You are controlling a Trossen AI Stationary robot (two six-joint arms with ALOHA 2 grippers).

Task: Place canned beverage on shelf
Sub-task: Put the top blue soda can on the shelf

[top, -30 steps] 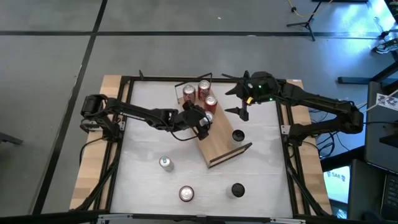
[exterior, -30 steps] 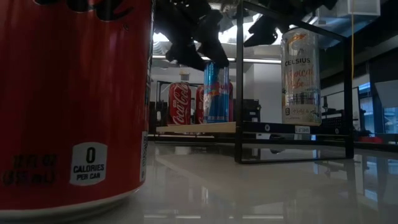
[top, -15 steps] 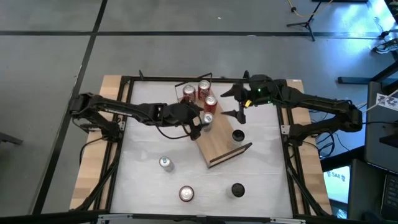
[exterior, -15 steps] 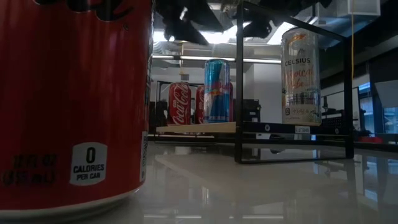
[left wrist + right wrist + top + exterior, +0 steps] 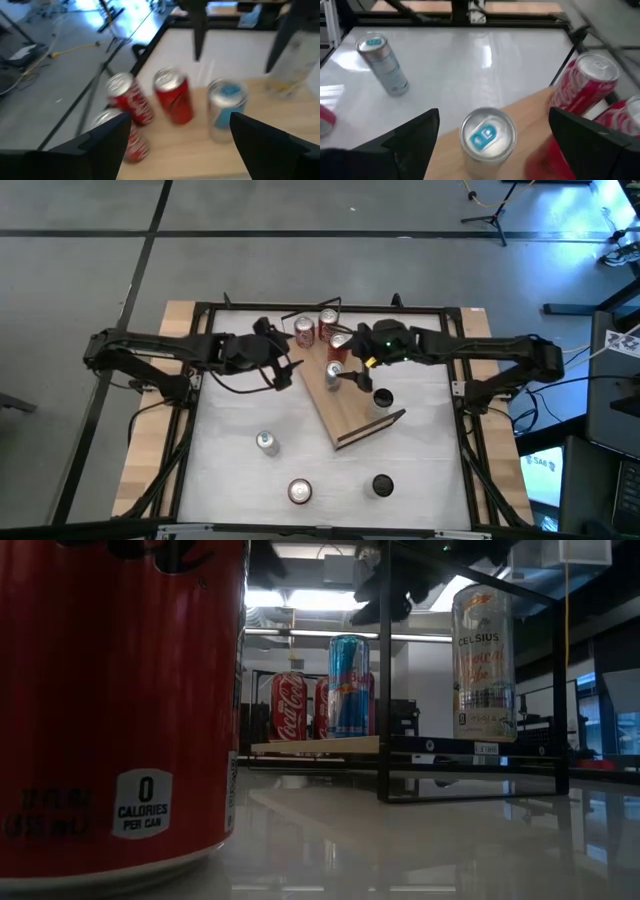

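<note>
So the blue-and-silver slim can with the blue tab top (image 5: 486, 136) is standing upright on the long light-wood shelf board with thin black wire rails (image 5: 352, 412), sitting right between and just under the right gripper (image 5: 343, 373), whose dark fingers (image 5: 410, 135) are spread wide on both sides of it and touching nothing. Just past those fingers, three red cola cans (image 5: 322, 328) are crowding the far end of the board, the nearest one just beside the blue can. The left gripper (image 5: 281, 367) is hanging off the board's edge over the white tabletop (image 5: 240, 405), fingers (image 5: 102, 140) also spread and empty, pointing toward the same bunch of cans. My guess is the blue can is already placed and the risk now is knocking it: if the right fingers are dropping or swinging sideways, one tip could be clipping the rim and tipping the tall narrow can into the red ones, domino style. The two arms are also close together over that end, so they could be bumping each other. Further out, a silver can (image 5: 266, 442), a red-topped can (image 5: 299, 491) and a dark can (image 5: 382, 484) are waiting on the table, plus a pale tall can (image 5: 382, 399) near the board's rail.
</note>
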